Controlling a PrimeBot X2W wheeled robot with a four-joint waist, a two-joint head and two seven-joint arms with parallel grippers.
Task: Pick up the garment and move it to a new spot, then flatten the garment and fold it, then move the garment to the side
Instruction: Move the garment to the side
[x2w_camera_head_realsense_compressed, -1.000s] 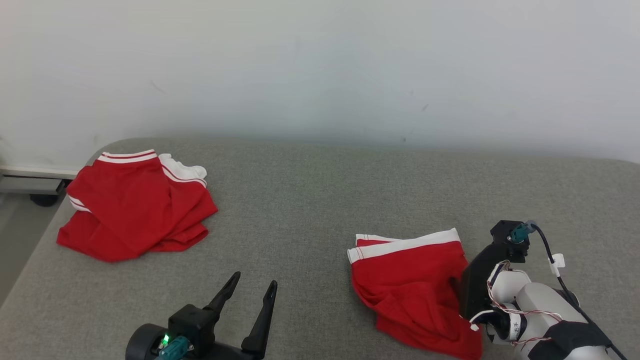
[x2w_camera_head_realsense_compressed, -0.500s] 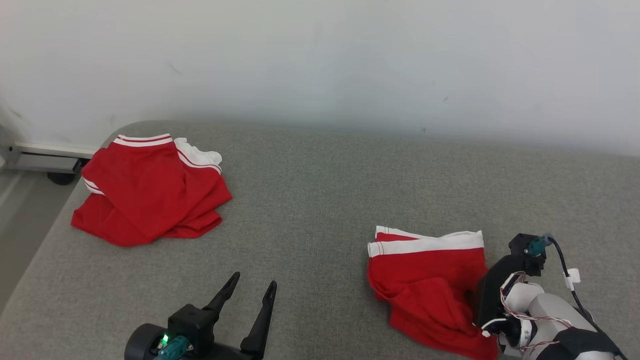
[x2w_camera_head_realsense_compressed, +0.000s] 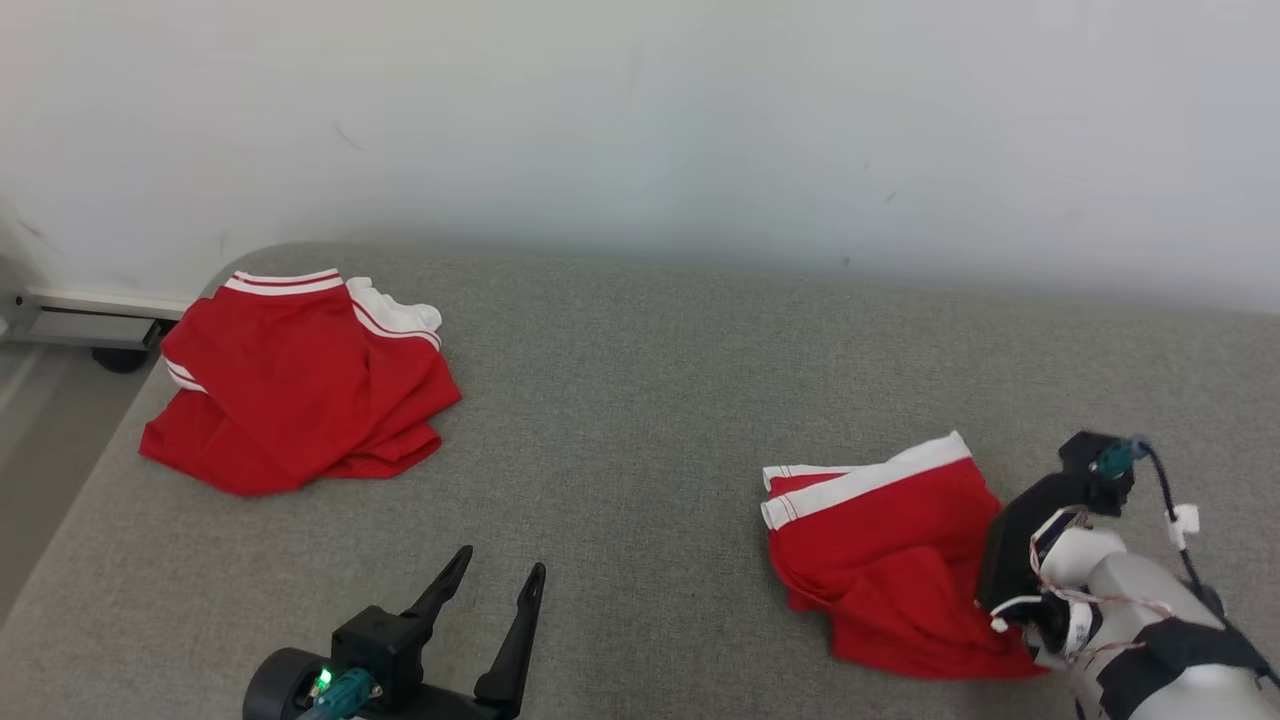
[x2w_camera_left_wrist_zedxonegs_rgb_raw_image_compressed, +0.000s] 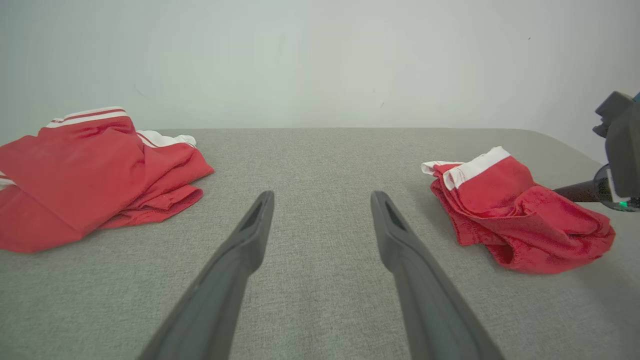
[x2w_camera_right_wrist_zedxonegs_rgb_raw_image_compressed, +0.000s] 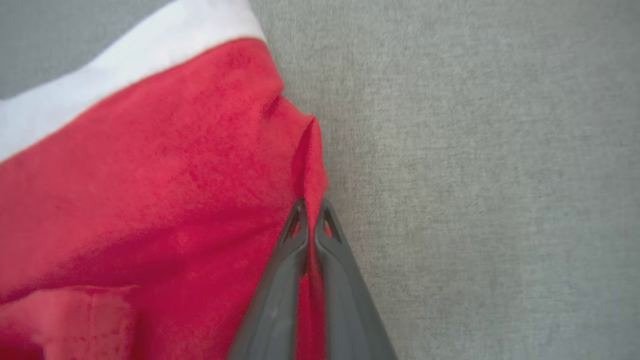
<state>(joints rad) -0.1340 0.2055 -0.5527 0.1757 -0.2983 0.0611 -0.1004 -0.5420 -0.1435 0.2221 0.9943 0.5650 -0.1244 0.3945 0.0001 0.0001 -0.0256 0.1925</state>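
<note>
A crumpled red garment with a white waistband lies at the right of the grey padded surface. In the right wrist view my right gripper is shut, pinching a raised fold at the right edge of the garment. The head view shows that arm's wrist covering the fingers at the cloth's right edge. My left gripper rests near the front edge, open with nothing between its fingers. From there the garment lies off to the right.
A second red garment with white striped bands lies bunched at the far left, also in the left wrist view. The surface drops off at its rounded left edge. A pale wall stands behind it.
My right gripper has shut on the garment's right edge and drawn it a little to the right, tilting the waistband. The head camera shifted early on. The left gripper has stayed still.
</note>
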